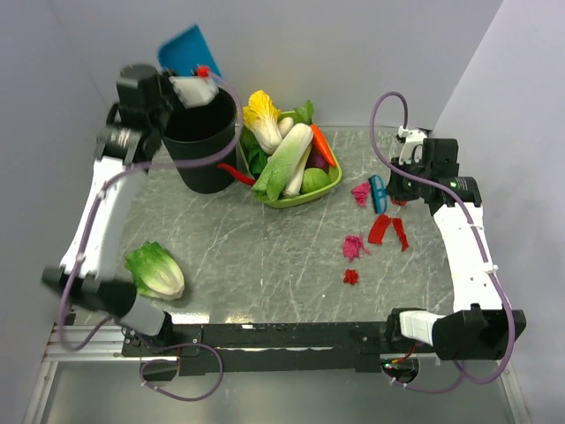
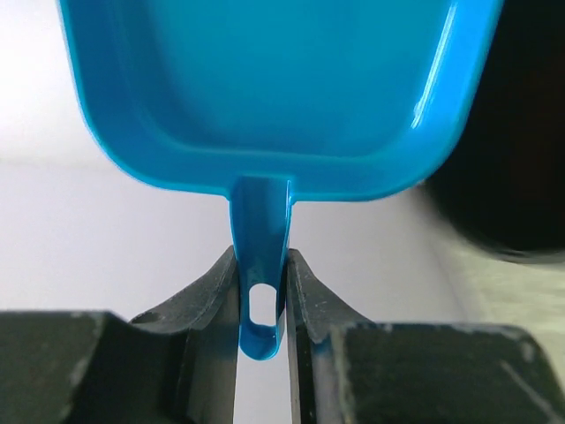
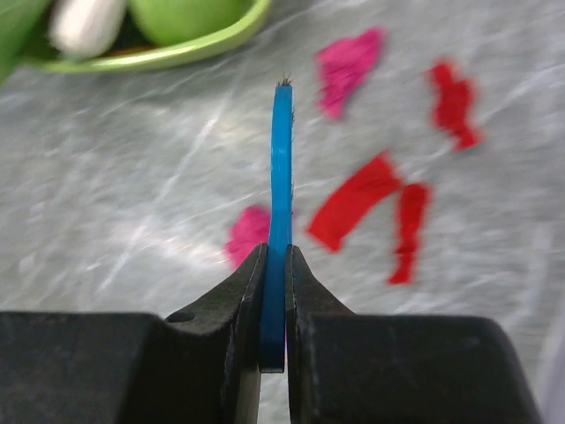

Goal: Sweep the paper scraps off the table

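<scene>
Several paper scraps lie at the right of the table (image 1: 256, 256): a pink wad (image 1: 360, 193), two red strips (image 1: 380, 228), a pink wad (image 1: 354, 246) and a small red bit (image 1: 351, 276). My right gripper (image 1: 395, 181) is shut on a blue brush (image 1: 379, 193), held well above the table beside the top pink wad. In the right wrist view the gripper (image 3: 275, 256) holds the brush (image 3: 281, 177) edge-on, with a red strip (image 3: 357, 199) to its right and a pink wad (image 3: 247, 234) to its left. My left gripper (image 2: 262, 261) is shut on the handle of a blue dustpan (image 2: 265, 79), raised over the black bin (image 1: 203, 141).
A green bowl (image 1: 331, 185) with cabbage, a carrot (image 1: 322, 144) and other vegetables stands at the back middle. A red chili (image 1: 237, 173) lies between bin and bowl. A lettuce (image 1: 156, 269) lies front left. The metal rail runs along the near edge.
</scene>
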Robot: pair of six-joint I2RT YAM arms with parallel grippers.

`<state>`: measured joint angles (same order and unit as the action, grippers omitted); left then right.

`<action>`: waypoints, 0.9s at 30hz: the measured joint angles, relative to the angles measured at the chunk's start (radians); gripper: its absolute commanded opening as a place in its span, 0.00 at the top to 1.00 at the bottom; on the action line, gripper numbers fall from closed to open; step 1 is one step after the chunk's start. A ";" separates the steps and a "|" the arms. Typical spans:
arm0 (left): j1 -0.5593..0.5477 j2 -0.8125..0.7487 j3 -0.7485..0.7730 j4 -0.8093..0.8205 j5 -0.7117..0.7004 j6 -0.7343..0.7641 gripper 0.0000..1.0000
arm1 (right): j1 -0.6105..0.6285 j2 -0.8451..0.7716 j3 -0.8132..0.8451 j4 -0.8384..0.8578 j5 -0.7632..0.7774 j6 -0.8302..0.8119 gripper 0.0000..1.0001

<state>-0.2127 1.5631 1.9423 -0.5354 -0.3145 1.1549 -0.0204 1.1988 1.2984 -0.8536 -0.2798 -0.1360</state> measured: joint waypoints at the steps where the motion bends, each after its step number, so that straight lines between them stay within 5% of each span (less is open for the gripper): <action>1: -0.035 -0.051 -0.042 -0.035 0.021 -0.043 0.99 | -0.001 0.008 0.010 0.011 0.033 -0.022 1.00; 10: -0.344 -0.343 -0.324 -0.406 0.288 -0.283 0.99 | -0.006 0.128 -0.005 0.122 0.324 -0.257 1.00; 17: -0.501 -0.307 -0.511 -0.558 0.356 -0.314 0.99 | -0.024 0.127 -0.110 0.172 0.457 -0.327 1.00; 27: -0.688 -0.146 -0.634 -0.499 0.340 -0.340 0.99 | -0.148 0.129 -0.206 0.150 0.468 -0.317 1.00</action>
<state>-0.9005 1.4174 1.3079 -1.0344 0.0250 0.8154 -0.1684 1.3281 1.0927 -0.7036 0.1883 -0.4534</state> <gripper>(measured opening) 0.261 0.160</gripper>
